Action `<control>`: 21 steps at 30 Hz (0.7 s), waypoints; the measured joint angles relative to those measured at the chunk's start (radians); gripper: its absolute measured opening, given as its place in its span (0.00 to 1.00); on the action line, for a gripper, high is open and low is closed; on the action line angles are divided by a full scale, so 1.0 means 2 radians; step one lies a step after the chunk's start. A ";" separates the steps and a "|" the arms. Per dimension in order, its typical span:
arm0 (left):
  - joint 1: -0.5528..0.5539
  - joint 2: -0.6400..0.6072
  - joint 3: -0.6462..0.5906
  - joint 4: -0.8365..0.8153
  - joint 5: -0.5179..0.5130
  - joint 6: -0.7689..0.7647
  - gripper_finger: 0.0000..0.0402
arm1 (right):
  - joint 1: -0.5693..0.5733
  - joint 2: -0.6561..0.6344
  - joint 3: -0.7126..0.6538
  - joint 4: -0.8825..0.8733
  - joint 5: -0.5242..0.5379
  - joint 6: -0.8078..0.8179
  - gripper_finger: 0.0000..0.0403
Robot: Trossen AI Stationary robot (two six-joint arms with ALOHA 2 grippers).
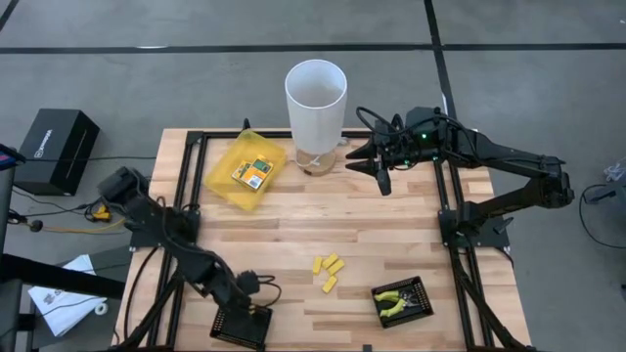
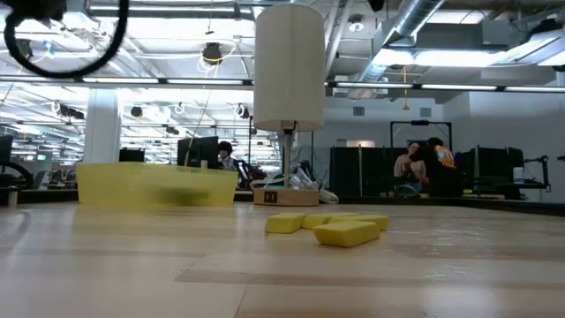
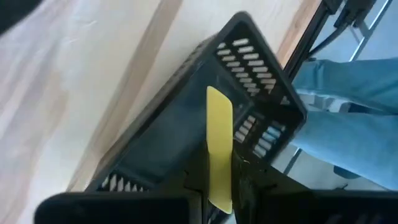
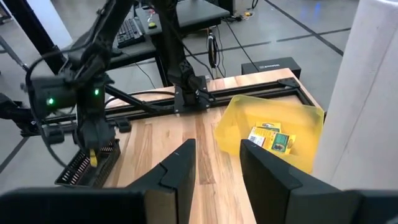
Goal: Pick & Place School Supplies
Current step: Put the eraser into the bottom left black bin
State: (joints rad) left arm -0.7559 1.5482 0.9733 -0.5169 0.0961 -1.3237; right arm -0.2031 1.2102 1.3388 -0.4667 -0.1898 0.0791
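We find the left gripper [image 1: 246,315] at the table's near-left corner, poised directly over a black tray [image 3: 186,124]. Its fingers are closed on a yellow piece [image 3: 219,149], which the left wrist view shows pinched at one end, long axis running straight out from the fingers toward the tray floor. From the right wrist view the same piece hangs just above the tray's rim. We judge the release is the step in hand: the piece lies in line with the tray opening, so the move turns on a short descent along that axis, then letting go.

Four more yellow pieces [image 1: 328,269] lie in a loose cluster mid-table, between the two trays, and nearer the left arm than the right. A second tray [image 1: 423,293] at the near-right holds small green-handled pliers [image 1: 394,304]. A packet [image 1: 253,172] sits in the yellow bin [image 1: 223,186] at the far-left, beside a tall white cylinder [image 1: 315,108].

The right gripper [image 4: 214,165] waits at the far edge by the cylinder, fingers apart, holding nothing.
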 joint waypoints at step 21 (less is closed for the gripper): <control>-0.010 0.066 0.000 0.097 0.039 -0.082 0.40 | 0.000 0.000 0.000 -0.015 -0.011 0.001 0.29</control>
State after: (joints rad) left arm -0.7760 1.6798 0.9730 -0.3228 0.1737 -1.4883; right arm -0.2031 1.2102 1.3388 -0.4973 -0.2123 0.0817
